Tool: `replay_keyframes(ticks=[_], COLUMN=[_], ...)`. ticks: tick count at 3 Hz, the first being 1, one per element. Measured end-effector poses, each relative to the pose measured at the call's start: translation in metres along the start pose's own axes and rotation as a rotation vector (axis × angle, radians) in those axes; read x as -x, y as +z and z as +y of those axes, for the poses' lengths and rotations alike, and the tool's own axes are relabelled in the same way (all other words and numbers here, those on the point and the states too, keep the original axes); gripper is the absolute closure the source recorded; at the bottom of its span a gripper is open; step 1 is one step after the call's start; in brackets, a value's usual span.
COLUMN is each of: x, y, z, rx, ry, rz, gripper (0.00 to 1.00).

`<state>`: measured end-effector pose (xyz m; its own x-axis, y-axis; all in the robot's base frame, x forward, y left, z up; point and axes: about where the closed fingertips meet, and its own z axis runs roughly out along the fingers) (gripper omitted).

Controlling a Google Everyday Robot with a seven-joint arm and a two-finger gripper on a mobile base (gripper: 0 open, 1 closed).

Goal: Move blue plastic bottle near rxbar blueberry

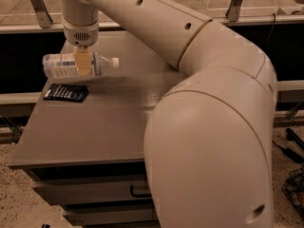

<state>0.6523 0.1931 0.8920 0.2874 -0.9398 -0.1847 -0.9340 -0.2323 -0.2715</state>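
Observation:
The blue plastic bottle [61, 65] hangs on its side over the table's far left part, its white cap pointing right. My gripper [83, 63] points straight down and is opening around the bottle's middle, a little above the tabletop. The rxbar blueberry [65, 92], a flat dark navy wrapper with white lettering, lies on the table just in front of and below the bottle, near the left edge.
The grey table [109, 122] has drawers in its front. My large cream arm [209, 127] fills the right half of the view and hides the table's right side. A rail and dark wall run behind the table.

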Motion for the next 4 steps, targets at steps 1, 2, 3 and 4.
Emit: replay_keyframes(ticks=[1,2,3,4], x=[0.001,-0.006,-0.017,-0.021], y=[0.007,0.016,0.026,0.028], z=[0.003,0.005,0.008,0.010], rx=[0.018,0.030,0.049,0.053], ry=[0.009,0.035,0.070,0.088], rz=[0.025,0.052,0.072,0.054], gripper=[0.60,0.37,0.13,0.00])
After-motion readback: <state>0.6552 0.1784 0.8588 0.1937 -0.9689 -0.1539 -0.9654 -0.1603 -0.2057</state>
